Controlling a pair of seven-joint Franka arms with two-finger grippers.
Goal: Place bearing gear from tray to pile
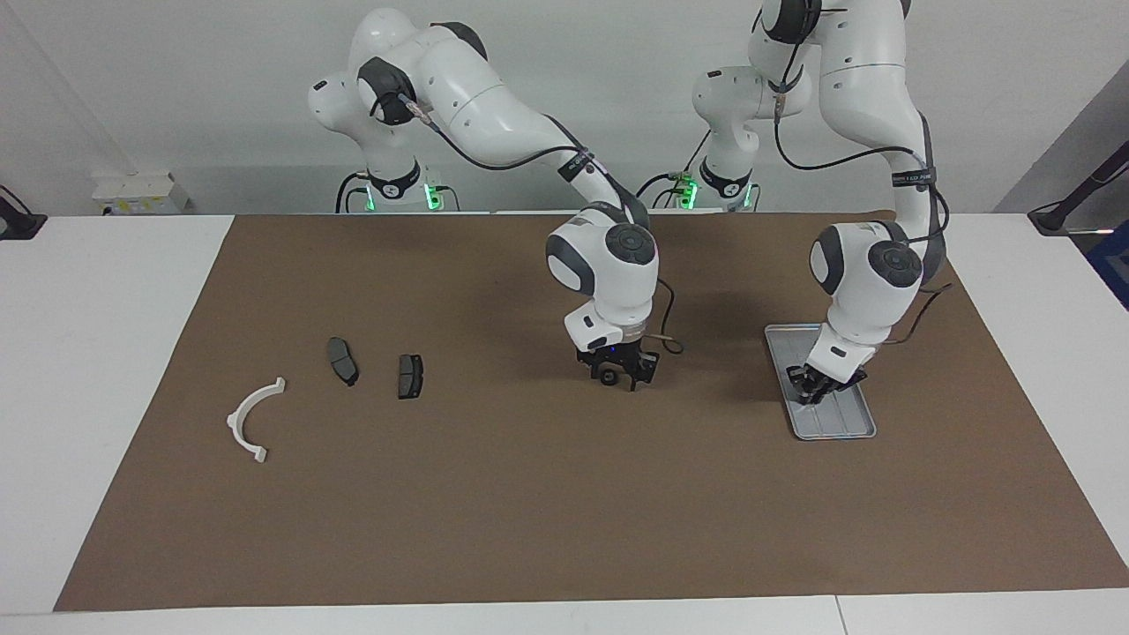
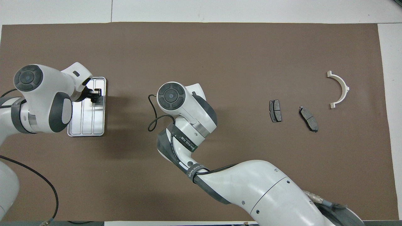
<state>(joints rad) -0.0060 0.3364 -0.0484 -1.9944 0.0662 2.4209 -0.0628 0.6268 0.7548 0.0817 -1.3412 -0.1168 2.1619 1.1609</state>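
Observation:
A small black bearing gear [image 1: 609,377] lies on the brown mat at mid-table. My right gripper [image 1: 617,380] is down around it, open, with a finger on either side; in the overhead view its own wrist hides it and the gear. The silver-grey tray [image 1: 848,425] [image 2: 84,125] lies toward the left arm's end. My left gripper [image 1: 813,391] [image 2: 95,95] is down in the tray, shut; I cannot tell whether anything is between its tips. The pile, a white half-ring bracket [image 1: 236,416] [image 2: 345,87] and two dark pads [image 1: 342,360] [image 1: 409,376], lies toward the right arm's end.
The brown mat [image 1: 529,511] covers most of the white table. The two dark pads [image 2: 275,110] [image 2: 308,118] lie between the bracket and the right arm's wrist [image 2: 171,95]. A black cable loops beside that wrist.

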